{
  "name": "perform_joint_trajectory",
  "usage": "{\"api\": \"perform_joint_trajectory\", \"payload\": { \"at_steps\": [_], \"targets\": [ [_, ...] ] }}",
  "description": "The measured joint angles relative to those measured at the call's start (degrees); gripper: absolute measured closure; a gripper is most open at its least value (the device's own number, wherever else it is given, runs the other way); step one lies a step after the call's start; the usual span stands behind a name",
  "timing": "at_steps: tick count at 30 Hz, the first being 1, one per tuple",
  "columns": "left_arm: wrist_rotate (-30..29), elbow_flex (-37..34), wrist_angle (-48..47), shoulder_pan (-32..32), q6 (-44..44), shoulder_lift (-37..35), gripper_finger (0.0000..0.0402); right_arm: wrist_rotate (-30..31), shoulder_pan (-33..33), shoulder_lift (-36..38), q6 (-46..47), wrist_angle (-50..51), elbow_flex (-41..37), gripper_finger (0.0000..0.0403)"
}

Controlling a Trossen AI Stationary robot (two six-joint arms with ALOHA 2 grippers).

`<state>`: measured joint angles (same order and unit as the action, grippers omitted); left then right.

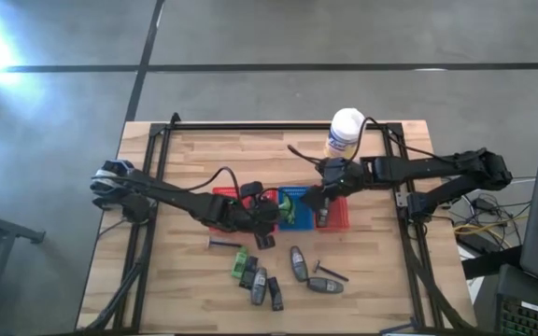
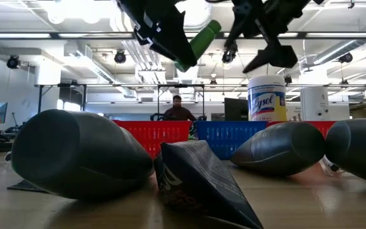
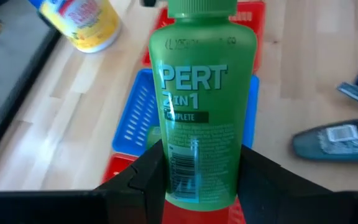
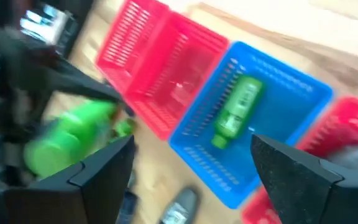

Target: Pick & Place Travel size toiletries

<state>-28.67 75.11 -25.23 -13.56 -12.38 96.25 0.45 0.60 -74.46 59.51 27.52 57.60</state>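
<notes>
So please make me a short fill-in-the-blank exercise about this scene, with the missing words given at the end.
1. The left hand is shut on a ____ bottle.
2. Another green bottle lies inside the ____ basket.
3. The right hand is open and holds ____.
4. On the table, the white tub stands near the ____ arm.

Missing words: green; blue; nothing; right

My left claw (image 3: 194, 186), matt black plastic, grips a glossy green plastic bottle (image 3: 202, 106). Below lie the counter (image 1: 194, 149) of pale smooth wood planks, and blue (image 4: 253, 134) and red (image 4: 166, 68) plastic mesh baskets.
</notes>
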Motion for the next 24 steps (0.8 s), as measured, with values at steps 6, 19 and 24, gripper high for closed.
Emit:
{"api": "perform_joint_trajectory", "payload": {
  "at_steps": [6, 19, 24],
  "targets": [
    [0.5, -0.5, 0.4, 0.4, -0.3, 0.8, 0.0246, -2.0, -0.6, -0.2, 2.1, -8.0, 0.0, 0.0078],
    [1.2, -0.5, 6.0, 2.2, -0.1, 1.5, 0.0246, -3.1, -3.3, -4.1, 3.8, -10.3, 0.0, 0.0054],
    [2.1, -0.5, 5.5, 2.1, -0.4, 2.2, 0.0246, -3.0, -3.2, -4.3, 3.4, -10.8, 0.0, 0.0056]
  ]
}}
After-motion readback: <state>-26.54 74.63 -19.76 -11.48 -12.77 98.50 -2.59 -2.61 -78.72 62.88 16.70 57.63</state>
